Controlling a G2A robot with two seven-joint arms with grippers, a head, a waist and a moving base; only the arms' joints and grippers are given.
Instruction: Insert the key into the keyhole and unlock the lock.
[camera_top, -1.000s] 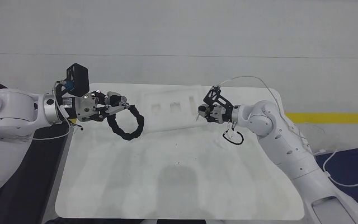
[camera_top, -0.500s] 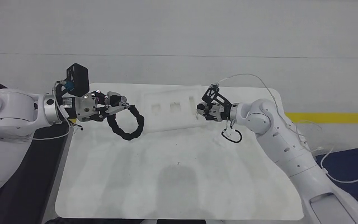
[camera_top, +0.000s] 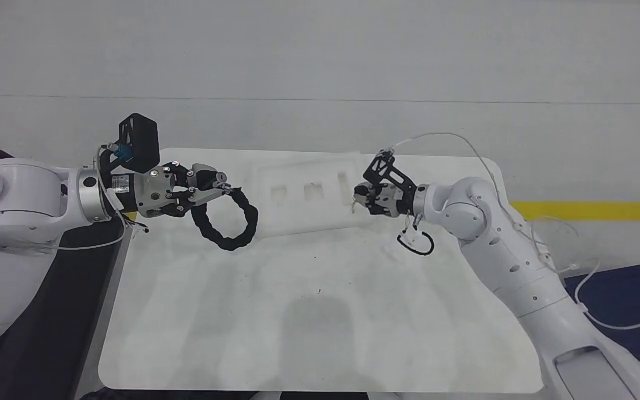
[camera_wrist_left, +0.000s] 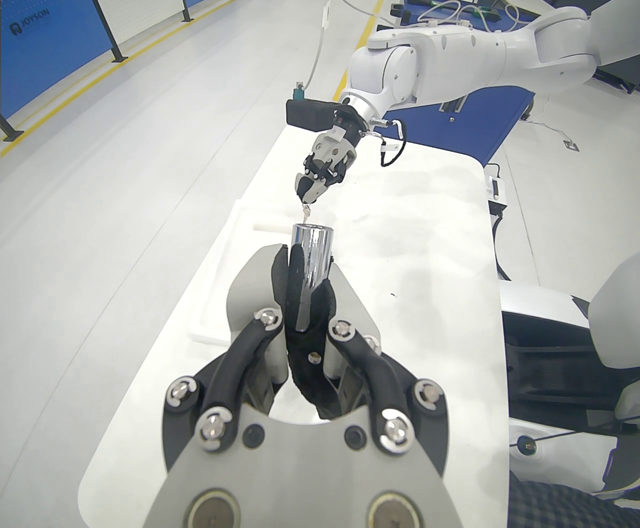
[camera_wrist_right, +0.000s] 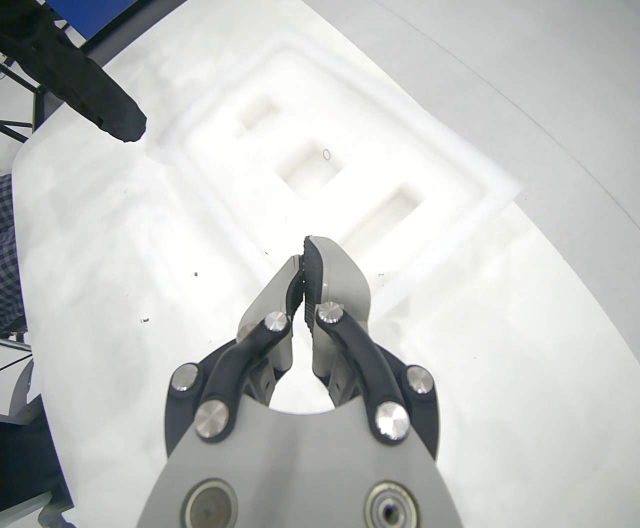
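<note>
My left gripper (camera_wrist_left: 306, 272) is clamped on the lock (camera_wrist_left: 311, 250), its black pads pressed against the sides of the chrome barrel. The barrel's open end points away from my wrist. In the top view the lock's black cable loop (camera_top: 231, 224) hangs from those jaws, over the table (camera_top: 300, 330) near its left edge. Further out lies the white foam tray (camera_top: 290, 212) with three rectangular pockets, on the far part of the table between my two hands. Beyond it, my right gripper (camera_top: 360, 199) hangs over the tray's right end, its jaws nearly together, pinching the small key (camera_wrist_left: 305, 212), which hangs down from the fingertips. The key and the lock are well apart, with the tray below the gap between them.
</note>
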